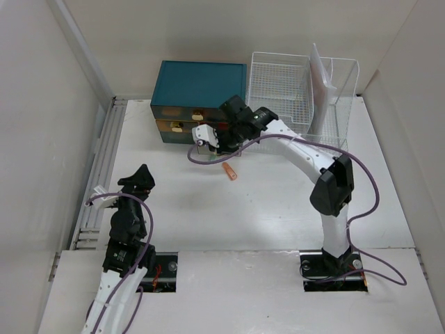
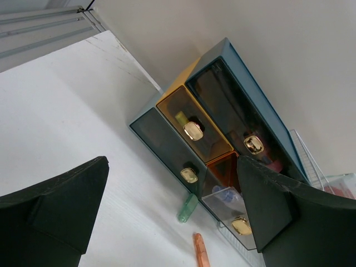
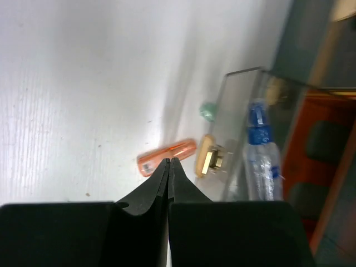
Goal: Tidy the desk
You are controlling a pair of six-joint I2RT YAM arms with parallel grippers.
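The white desk carries an orange tube in front of the teal drawer cabinet. My right gripper is shut and empty; in the right wrist view its tip hangs just over the orange tube, beside the gold knob of an open clear drawer holding a blue-capped bottle. A green tube lies against the cabinet's foot. My left gripper is open and empty at the left, apart from everything; its jaws frame the cabinet in the left wrist view.
A white wire basket with a white sheet in it stands right of the cabinet. A grey rail runs along the desk's left edge. Walls close in on both sides. The cabinet's other drawers are shut.
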